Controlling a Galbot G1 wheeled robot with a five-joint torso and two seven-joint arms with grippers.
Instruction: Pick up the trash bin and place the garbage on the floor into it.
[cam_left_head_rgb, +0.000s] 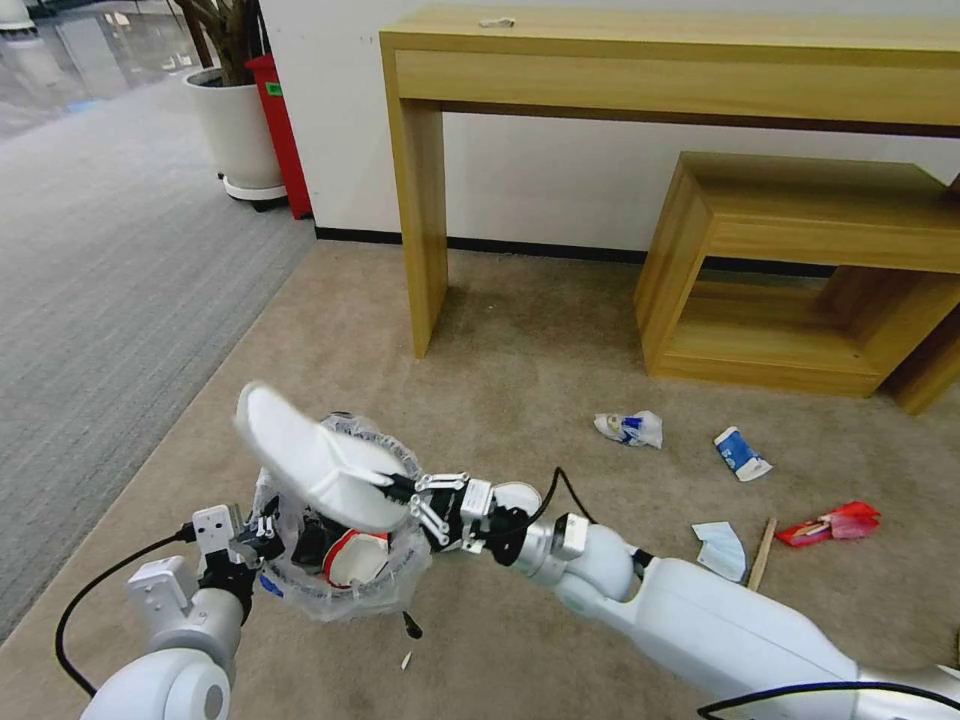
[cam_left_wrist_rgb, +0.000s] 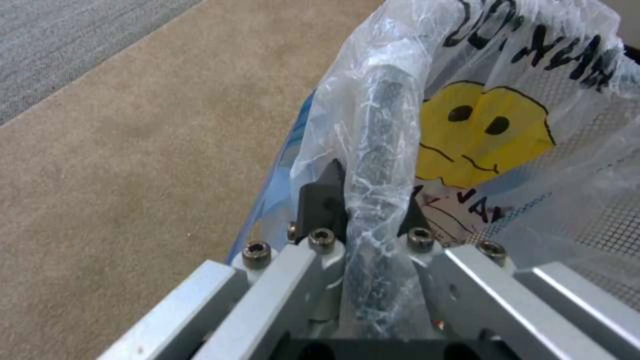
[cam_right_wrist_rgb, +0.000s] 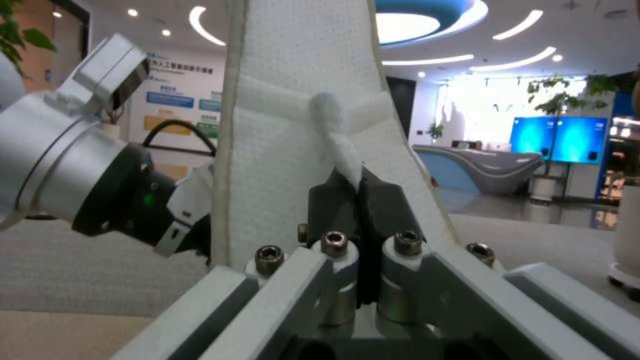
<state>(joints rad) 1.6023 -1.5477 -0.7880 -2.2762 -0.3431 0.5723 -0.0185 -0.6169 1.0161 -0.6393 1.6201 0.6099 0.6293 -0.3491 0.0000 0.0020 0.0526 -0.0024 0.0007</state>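
Right gripper (cam_left_head_rgb: 392, 487) jaws clamped on white slipper (cam_left_head_rgb: 310, 460) over bin (cam_left_head_rgb: 345, 585), long axis toward 10 o'clock. Left gripper (cam_left_head_rgb: 268, 528) jaws pinched on bin rim at 9 o'clock side.

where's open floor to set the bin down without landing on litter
Bare carpet lies between the console table leg and the trash bin, and left toward the grey carpet. Crowded: right of the right gripper, where a crumpled wrapper, carton, blue mask, wooden stick and red wrapper lie.

beige carpet (cam_left_head_rgb: 520, 330) with scattered litter (cam_left_head_rgb: 740, 455)
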